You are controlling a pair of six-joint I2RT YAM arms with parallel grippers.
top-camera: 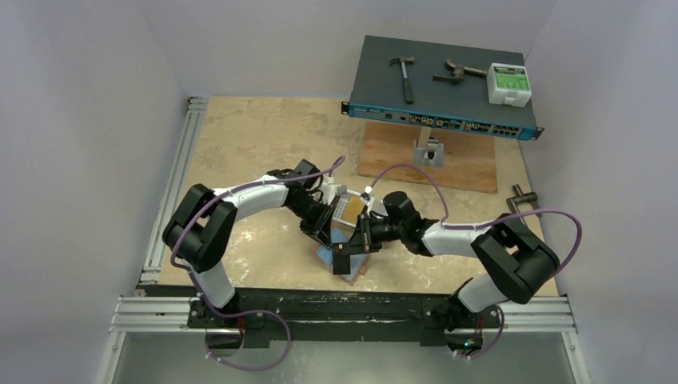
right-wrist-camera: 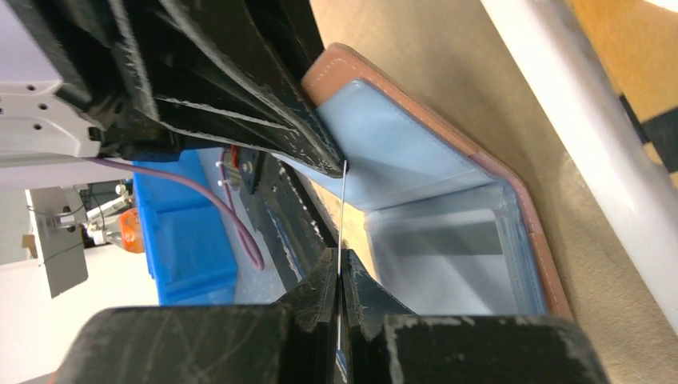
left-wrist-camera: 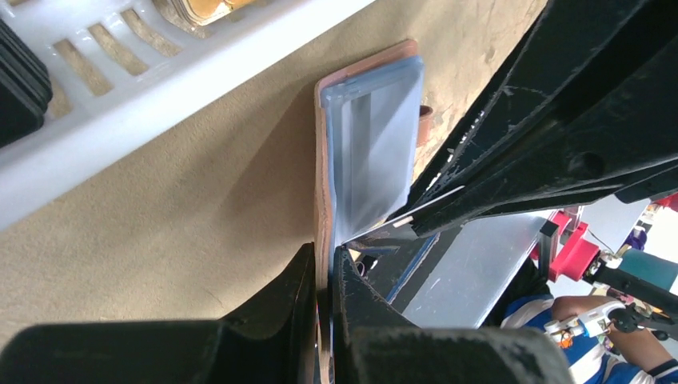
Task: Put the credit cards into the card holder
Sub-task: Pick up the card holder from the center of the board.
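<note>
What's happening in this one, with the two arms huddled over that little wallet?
The left gripper is pinching one edge of the open card holder. The right gripper is shut on a credit card, seen edge-on, its tip close to the holder's blue lining. The card does not look slid in yet. The white tray lies right beside them.

The left arm [top-camera: 240, 196] and right arm [top-camera: 456, 236] bent inward, nearly meeting; the left end effector [left-wrist-camera: 324, 260] and right end effector [right-wrist-camera: 340, 264] were clamped shut.
</note>
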